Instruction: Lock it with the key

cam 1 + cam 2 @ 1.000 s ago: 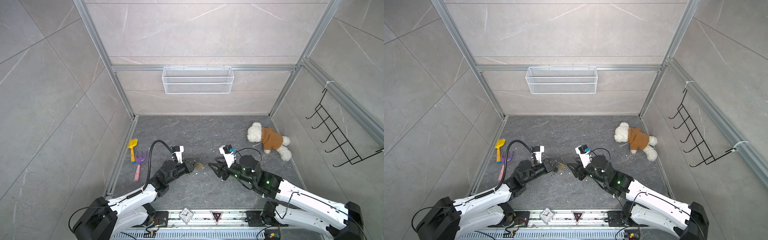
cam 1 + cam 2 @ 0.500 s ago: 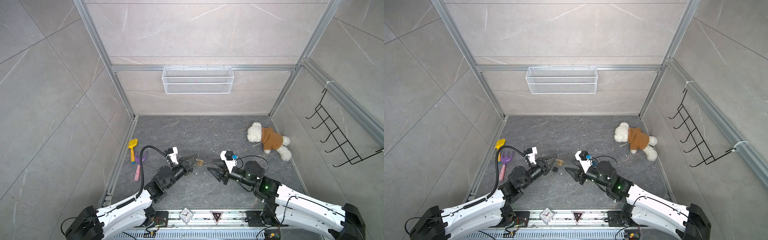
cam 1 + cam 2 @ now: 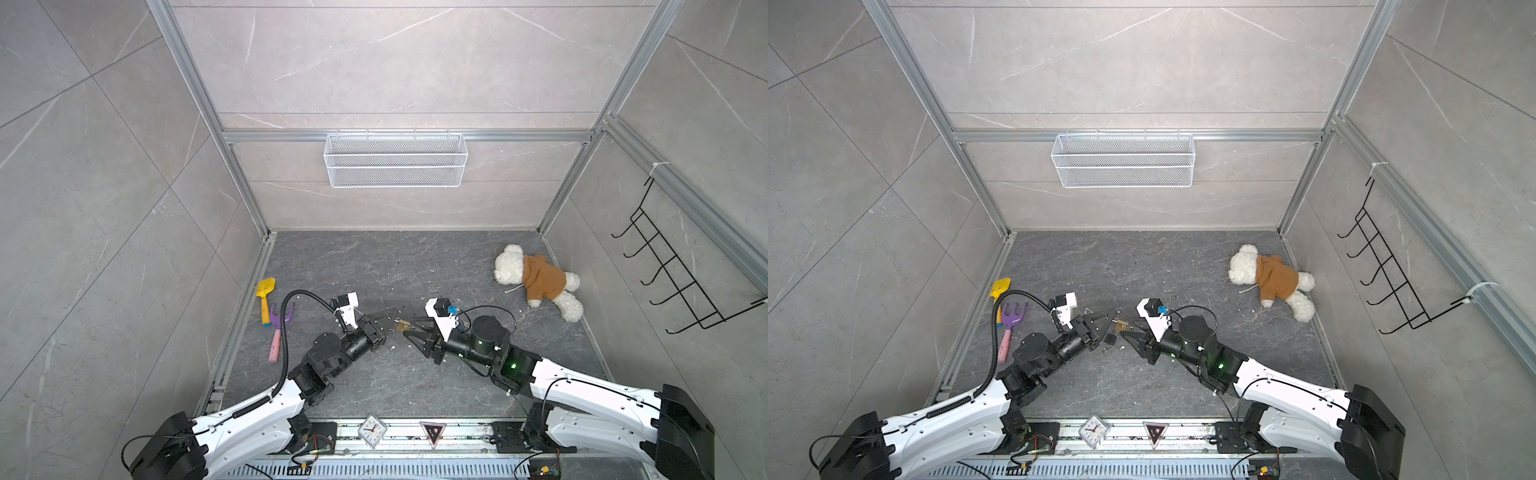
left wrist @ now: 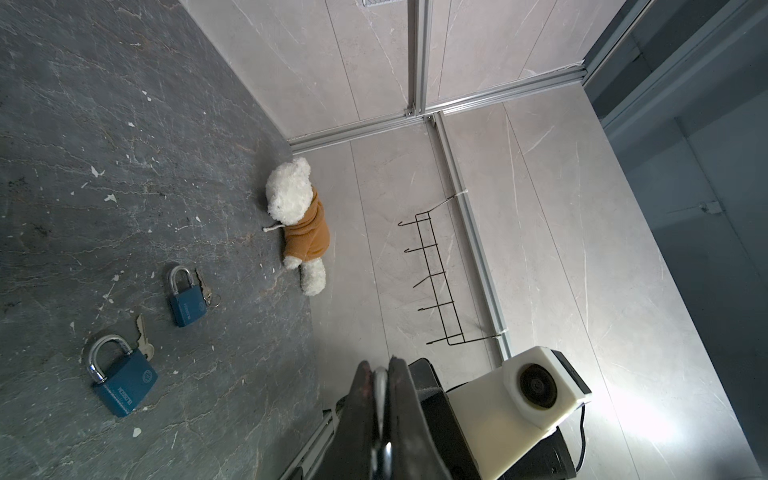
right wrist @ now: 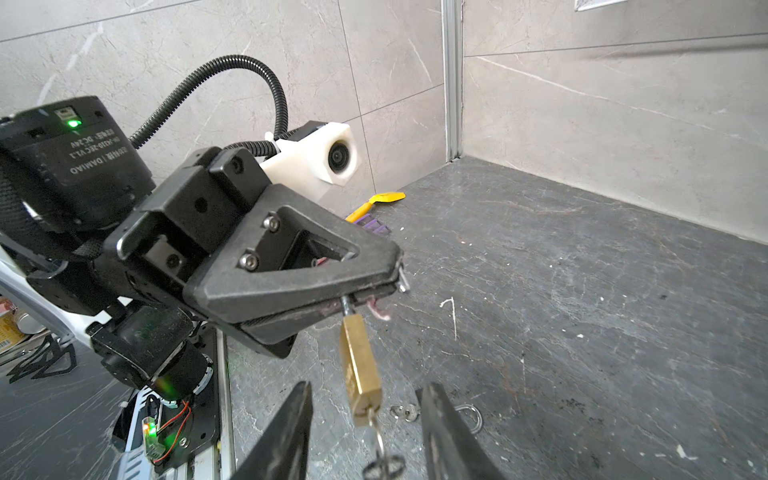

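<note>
Left gripper (image 5: pixel 374 286) pinched on the shackle of a small brass padlock (image 5: pixel 360 365), which hangs above mid-floor with its key (image 5: pixel 377 434) at six o'clock. Right gripper (image 5: pixel 366 386) spread, fingers (image 5: pixel 291 424) at the lock's three and nine o'clock, not touching. The lock looks hard, smooth and free to swing: grip the key's flat head firmly
</note>
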Motion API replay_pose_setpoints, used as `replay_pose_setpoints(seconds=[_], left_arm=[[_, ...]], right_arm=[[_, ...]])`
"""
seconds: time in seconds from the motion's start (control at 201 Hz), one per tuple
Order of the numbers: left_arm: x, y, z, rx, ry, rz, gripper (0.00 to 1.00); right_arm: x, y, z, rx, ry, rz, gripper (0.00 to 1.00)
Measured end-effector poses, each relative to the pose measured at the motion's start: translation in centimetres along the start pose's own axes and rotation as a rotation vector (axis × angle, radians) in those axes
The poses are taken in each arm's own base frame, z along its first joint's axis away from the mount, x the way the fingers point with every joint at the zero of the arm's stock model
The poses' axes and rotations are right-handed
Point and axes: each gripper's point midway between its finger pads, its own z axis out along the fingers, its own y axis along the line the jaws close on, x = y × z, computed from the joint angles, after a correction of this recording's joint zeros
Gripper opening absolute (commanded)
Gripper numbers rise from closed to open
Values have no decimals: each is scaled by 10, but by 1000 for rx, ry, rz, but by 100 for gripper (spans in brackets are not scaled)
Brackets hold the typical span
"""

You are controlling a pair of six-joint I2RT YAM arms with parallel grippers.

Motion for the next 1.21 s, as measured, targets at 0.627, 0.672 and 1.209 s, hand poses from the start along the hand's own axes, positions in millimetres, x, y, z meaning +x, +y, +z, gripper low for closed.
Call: replay_pose_setpoints(seconds=[0.627,0.672,1.209], left_arm=[[1,-5,0,15,10,6,0],[2,-6,0,17,13,6,0],[-31,-61,-16,-113,-12,474,95]], right_arm=[[-4,7,11,-54,-8,23,13],[-4,8,11,-61,-9,20,1],[-1,-17,1,4,84,221,0]])
